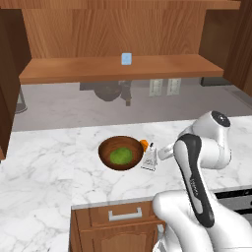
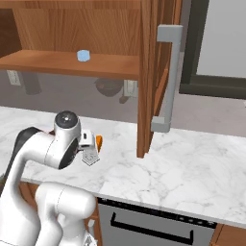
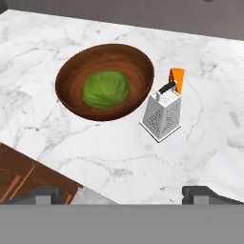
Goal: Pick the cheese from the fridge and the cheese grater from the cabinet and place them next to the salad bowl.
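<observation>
The marble table (image 3: 200,57) is stretching wide and bare around the group, its front edge running just under the claw (image 3: 121,193). The salad bowl (image 3: 105,81) is sitting ahead of the released, empty claw, the cheese grater (image 3: 162,114) standing upright just beside it, the cheese (image 3: 177,78) tucked right behind.

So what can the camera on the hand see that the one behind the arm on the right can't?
The hand view alone shows the salad bowl with its greens. The right base view alone shows the cabinet shelf with a light-blue cup, and a grey handle. Both show the marble counter, the cheese grater standing upright on it, and the orange cheese just behind the grater.
</observation>
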